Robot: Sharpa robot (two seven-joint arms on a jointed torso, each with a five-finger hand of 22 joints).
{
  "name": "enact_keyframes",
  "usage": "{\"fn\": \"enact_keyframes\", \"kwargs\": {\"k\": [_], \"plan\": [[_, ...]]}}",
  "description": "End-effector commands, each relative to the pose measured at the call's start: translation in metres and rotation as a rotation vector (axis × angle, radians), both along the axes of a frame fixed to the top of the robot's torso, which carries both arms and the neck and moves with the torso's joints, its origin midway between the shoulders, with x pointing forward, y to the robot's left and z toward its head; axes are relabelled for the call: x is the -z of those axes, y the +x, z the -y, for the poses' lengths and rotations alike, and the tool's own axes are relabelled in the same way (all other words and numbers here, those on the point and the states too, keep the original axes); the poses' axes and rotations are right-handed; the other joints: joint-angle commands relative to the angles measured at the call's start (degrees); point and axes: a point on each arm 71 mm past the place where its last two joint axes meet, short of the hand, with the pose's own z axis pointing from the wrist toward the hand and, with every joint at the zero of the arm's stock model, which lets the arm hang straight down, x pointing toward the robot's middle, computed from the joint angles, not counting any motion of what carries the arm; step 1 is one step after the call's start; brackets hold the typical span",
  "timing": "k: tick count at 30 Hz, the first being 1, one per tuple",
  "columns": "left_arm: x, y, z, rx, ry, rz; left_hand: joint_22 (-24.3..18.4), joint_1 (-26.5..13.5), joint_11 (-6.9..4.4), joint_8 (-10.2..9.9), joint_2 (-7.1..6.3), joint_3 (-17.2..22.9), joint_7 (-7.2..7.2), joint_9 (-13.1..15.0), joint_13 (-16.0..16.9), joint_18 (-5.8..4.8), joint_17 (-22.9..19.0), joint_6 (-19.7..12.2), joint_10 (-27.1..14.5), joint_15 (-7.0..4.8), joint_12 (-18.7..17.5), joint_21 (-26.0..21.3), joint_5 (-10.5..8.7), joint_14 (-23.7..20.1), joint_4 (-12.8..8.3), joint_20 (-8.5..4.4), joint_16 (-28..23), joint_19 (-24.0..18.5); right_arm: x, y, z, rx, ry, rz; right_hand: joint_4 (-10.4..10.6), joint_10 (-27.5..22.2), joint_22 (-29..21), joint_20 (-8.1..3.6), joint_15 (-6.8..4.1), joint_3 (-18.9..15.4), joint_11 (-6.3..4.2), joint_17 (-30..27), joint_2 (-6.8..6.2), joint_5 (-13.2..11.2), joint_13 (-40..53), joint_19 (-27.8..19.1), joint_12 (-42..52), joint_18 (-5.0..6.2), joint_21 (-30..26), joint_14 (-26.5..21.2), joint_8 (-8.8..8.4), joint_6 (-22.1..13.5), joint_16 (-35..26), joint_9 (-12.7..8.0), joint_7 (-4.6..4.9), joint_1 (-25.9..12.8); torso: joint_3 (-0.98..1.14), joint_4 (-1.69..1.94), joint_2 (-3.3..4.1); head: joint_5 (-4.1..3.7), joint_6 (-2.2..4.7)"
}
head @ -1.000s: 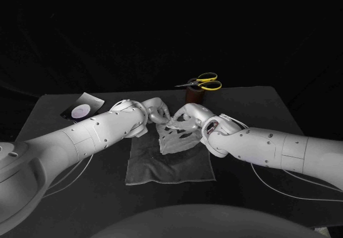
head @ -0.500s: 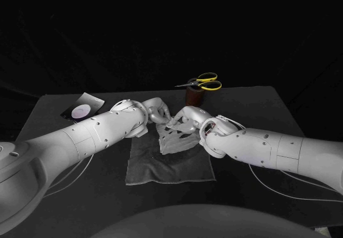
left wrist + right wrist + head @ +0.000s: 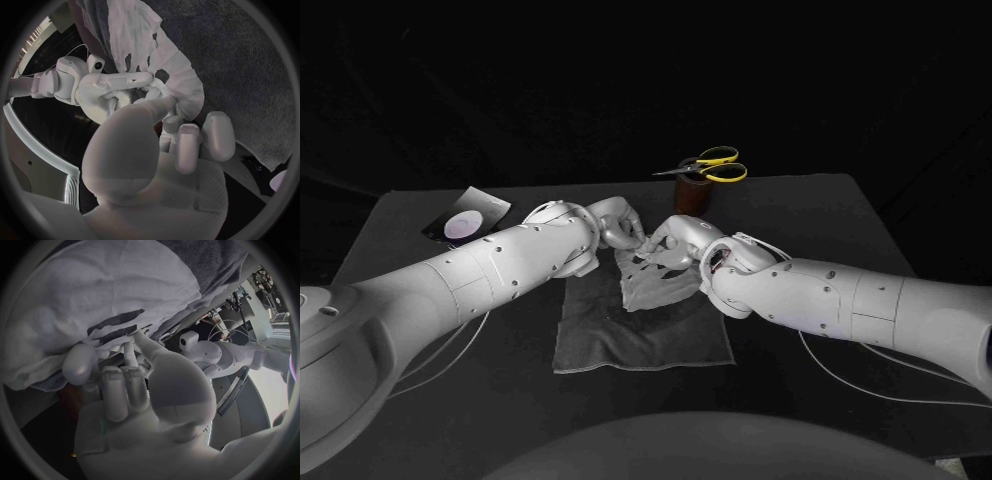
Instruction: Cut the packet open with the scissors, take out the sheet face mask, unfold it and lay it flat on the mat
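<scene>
Dark surface [image 3: 805, 210], black backdrop, nothing fancy. I'll place everything off the mat [image 3: 639, 340].

Well off its far left corner lies the packet [image 3: 469, 218], which I'd guess is empty since the mask is out. At the mat's far edge the left hand [image 3: 610, 222] has its fingers closed on the top edge of the sheet mask [image 3: 653, 285]. The mask hangs from there and drapes down onto the far half of the mat. It's mostly opened up but wrinkled, and you can see the eye holes. Just beside the left hand, the right hand [image 3: 672, 240] is pinched on that same top edge. Beyond the mat's far right corner the scissors [image 3: 704, 166] lie across the top of a brown holder [image 3: 691, 193].

Handling-wise I'd treat the mask as feather-light, floppy and probably damp. It'll likely cling to itself and to the fingers, and it could rip around the cutouts. Best bet is to hold the outer rim near the forehead corners, keep clear of the holes, and ease the hands apart rather than tug.

Compared with a second ago, the right arm has slid in a touch, bringing its hand closer to the left one. The mask has barely changed, and the packet, scissors and mat haven't budged.
</scene>
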Motion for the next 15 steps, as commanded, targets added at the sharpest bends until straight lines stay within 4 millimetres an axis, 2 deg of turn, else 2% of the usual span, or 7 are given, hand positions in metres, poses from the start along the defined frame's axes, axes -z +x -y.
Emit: {"fn": "enact_keyframes", "kwargs": {"k": [1, 4, 8, 15], "plan": [[0.0015, -0.0020, 0.0039, 0.019, 0.002, -0.022, 0.16, -0.58, -0.04, 0.09, 0.12, -0.13, 0.27, 0.06, 0.05, 0.05, 6.85, -0.09, -0.22, 0.11, 0.23, 0.25, 0.14, 2.43, -0.36, 0.16, 0.21, 0.11, 0.0032, -0.0011, -0.0011, -0.013, -0.021, -0.012, -0.03, 6.08, 6.77, 0.28, 0.25, -0.37, 0.05, 15.09, 0.82, -0.20, 15.05, -0.11, 0.20, 0.86, -0.03, 5.90, 0.05, 0.50, 0.19, 0.02, 0.08, 0.22, -0.04, -0.01, -0.01, -0.03, 0.01], [0.0017, -0.0021, 0.0040, 0.019, 0.002, -0.026, 0.16, -0.58, -0.04, 0.09, 0.12, -0.13, 0.27, 0.06, 0.05, 0.05, 6.85, -0.09, -0.22, 0.11, 0.23, 0.25, 0.14, 2.43, -0.36, 0.16, 0.21, 0.11, 0.0034, -0.0015, -0.0020, -0.018, -0.022, -0.013, -0.18, 6.08, 6.82, 0.17, 0.07, -0.15, -0.21, 15.09, 1.53, -0.20, 15.05, -0.01, 0.20, 0.86, 0.17, 5.90, 0.35, 1.40, 0.19, 0.08, -0.25, 1.03, -0.03, -0.01, 0.01, 0.04, 0.01], [0.0018, -0.0021, 0.0040, 0.018, 0.002, -0.027, 0.13, -0.61, -0.03, 0.07, 0.15, -0.14, 0.28, 0.05, 0.06, 0.06, 6.83, -0.09, -0.24, 0.12, 0.23, 0.22, 0.14, 2.42, -0.40, 0.17, 0.20, 0.08, 0.0035, -0.0025, -0.0036, -0.027, -0.022, -0.012, -0.76, 6.08, 6.85, -0.19, -0.46, 0.43, -0.93, 15.09, 2.61, -0.20, 15.05, 0.04, 0.20, 0.88, 0.26, 5.90, 1.29, 3.53, 0.19, 0.39, -1.13, 2.52, -0.02, -0.04, 0.00, 0.08, 0.01], [0.0019, -0.0020, 0.0044, 0.018, 0.002, -0.028, 0.11, -0.63, -0.02, 0.05, 0.17, -0.14, 0.29, 0.04, 0.07, 0.06, 6.81, -0.09, -0.24, 0.12, 0.23, 0.21, 0.14, 2.41, -0.42, 0.18, 0.20, 0.07, 0.0035, -0.0027, -0.0037, -0.030, -0.027, -0.004, -1.70, 6.08, 6.93, -0.94, -1.43, 0.87, -2.11, 15.09, 3.45, -0.20, 15.05, 0.17, 0.20, 0.84, 0.52, 5.90, 2.81, 5.95, 0.19, 1.09, -2.49, 3.94, 0.01, -0.07, -0.02, 0.06, 0.01]]}}
